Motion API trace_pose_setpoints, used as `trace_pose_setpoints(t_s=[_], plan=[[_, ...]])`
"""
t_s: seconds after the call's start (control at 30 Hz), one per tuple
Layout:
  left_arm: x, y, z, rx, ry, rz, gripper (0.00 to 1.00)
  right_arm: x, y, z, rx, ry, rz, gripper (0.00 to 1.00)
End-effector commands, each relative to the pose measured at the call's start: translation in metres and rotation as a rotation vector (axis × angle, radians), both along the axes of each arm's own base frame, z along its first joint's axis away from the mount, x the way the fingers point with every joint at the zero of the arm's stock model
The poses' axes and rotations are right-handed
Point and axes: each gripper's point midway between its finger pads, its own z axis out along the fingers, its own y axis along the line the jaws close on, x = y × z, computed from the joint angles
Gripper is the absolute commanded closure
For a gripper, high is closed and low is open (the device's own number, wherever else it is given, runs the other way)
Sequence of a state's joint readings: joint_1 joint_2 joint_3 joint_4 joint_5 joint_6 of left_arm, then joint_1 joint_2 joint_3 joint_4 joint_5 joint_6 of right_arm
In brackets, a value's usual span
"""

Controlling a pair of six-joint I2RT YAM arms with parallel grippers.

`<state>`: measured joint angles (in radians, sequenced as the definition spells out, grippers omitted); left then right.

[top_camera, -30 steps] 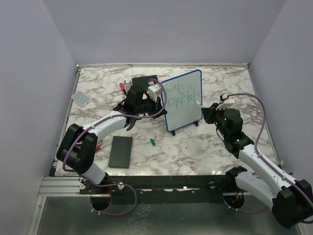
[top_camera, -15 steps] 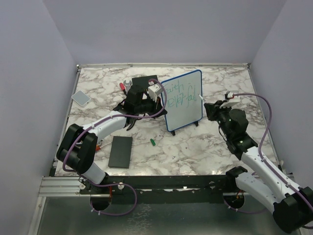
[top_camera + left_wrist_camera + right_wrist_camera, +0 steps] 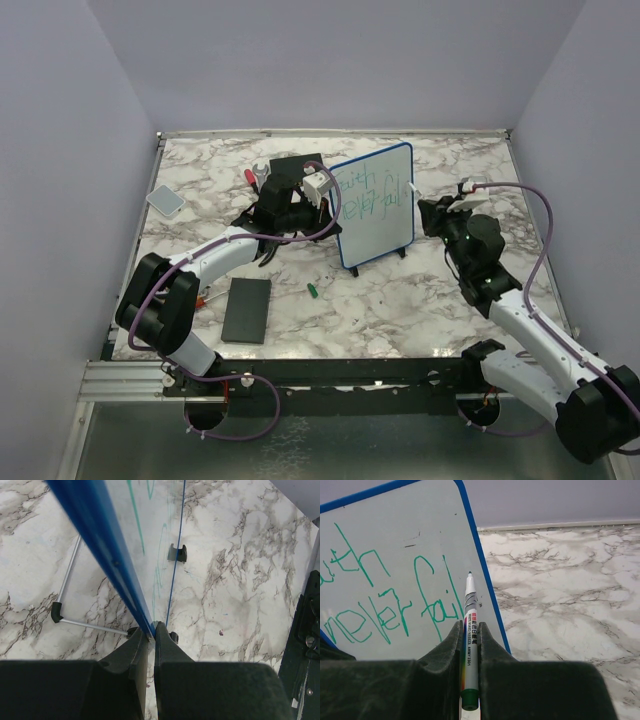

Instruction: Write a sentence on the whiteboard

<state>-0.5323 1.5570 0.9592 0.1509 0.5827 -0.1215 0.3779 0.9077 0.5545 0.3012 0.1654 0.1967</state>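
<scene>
The whiteboard [image 3: 385, 228], white with a blue frame, stands upright mid-table. The sentence [image 3: 368, 193] is green handwriting in two lines; the right wrist view reads "…uth" over "never fail" [image 3: 395, 612] on the board [image 3: 420, 525]. My left gripper [image 3: 322, 190] is shut on the board's left edge; in its wrist view the jaws [image 3: 151, 627] pinch the blue frame [image 3: 95, 530]. My right gripper [image 3: 432, 213] is shut on a white marker with a green end [image 3: 471, 620]. Its tip points at the board's right edge after "fail"; I cannot tell whether it touches.
A flat black slab [image 3: 247, 309] lies front left, with a green cap [image 3: 313, 290] beside it. Another black slab [image 3: 290, 165], a wrench and a red-handled tool [image 3: 253, 177] lie behind the left arm. A small grey pad [image 3: 165, 200] lies far left.
My right gripper has moved up a little along the board's right side with the marker. The left gripper and the board have not moved.
</scene>
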Motion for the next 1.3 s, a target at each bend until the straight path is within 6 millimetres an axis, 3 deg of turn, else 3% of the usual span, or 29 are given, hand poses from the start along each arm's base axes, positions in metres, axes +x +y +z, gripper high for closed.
trace_pose_setpoints(t_s=[0.0, 0.33, 0.63, 0.93, 1.27], plan=[[-0.007, 0.007, -0.024, 0.074, 0.054, 0.004, 1.00, 0.009, -0.001, 0.018, -0.008, -0.054, -0.016, 0.99], [-0.006, 0.007, -0.024, 0.074, 0.054, 0.006, 1.00, 0.007, 0.012, 0.007, -0.012, -0.022, 0.057, 0.99], [-0.006, 0.006, -0.023, 0.073, 0.053, 0.005, 1.00, -0.005, 0.018, -0.022, 0.021, 0.064, 0.097, 0.99], [-0.006, 0.007, -0.022, 0.072, 0.052, 0.007, 1.00, -0.013, 0.005, -0.045, 0.016, 0.131, 0.033, 0.99], [-0.007, 0.007, -0.021, 0.071, 0.050, 0.006, 1.00, -0.008, -0.009, -0.049, 0.005, 0.147, -0.053, 0.99]])
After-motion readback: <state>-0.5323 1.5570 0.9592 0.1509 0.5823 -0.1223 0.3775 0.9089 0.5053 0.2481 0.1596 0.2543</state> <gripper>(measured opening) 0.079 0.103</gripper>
